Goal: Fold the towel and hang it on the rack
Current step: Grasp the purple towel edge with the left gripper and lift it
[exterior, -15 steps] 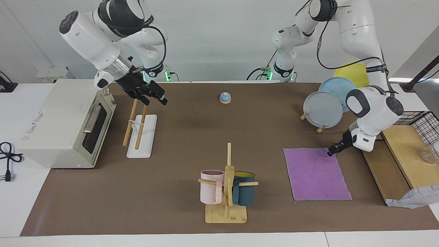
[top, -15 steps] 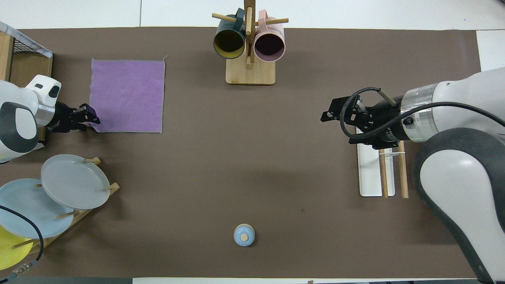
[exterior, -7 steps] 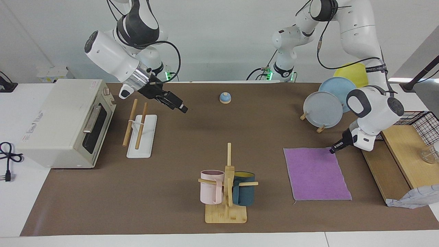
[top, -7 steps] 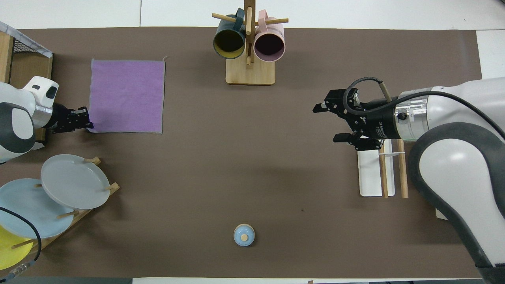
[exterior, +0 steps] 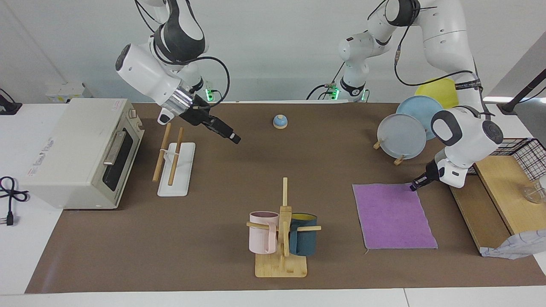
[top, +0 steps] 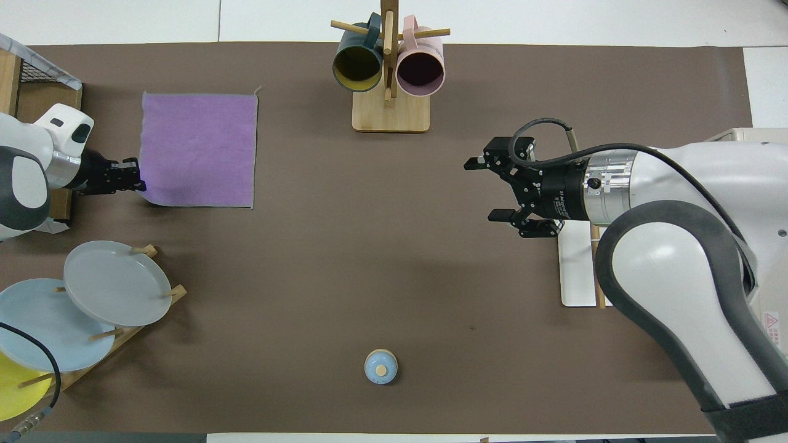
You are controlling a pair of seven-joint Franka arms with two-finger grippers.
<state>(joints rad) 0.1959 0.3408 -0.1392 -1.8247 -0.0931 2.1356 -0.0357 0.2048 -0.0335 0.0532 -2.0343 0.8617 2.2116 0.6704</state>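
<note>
On the brown-covered counter (exterior: 213, 238), toward the left arm's end, the towel (exterior: 392, 215) lies flat and unfolded, purple face up. At its corner nearest the robots, on the side toward the wooden shelf (exterior: 499, 192), the left gripper (exterior: 413, 186) sits low, its fingers pressed together; the facing view suggests they pinch that corner, though the cloth between them is too small to make out for certain.

Toward the right arm's end stands the rack (exterior: 174, 164), its two wooden rods over the white base, just beside the toaster oven (exterior: 81, 151). The right gripper (top: 492, 189) hangs in the air over bare counter beside the rack, fingers spread wide and holding nothing.

By the look of it, the fold is only at its start: a corner grip is being secured and the towel shows no crease. The next move probably calls for lifting the pinched corner and carrying it over toward the edge farther from the robots, while the right arm either comes across for the neighbouring corner or waits. A single-corner lift risks dragging the cloth askew, so the fold may land uneven.

The mug tree (exterior: 282, 238) and plate stand (exterior: 403, 134) are clear of the work.
</note>
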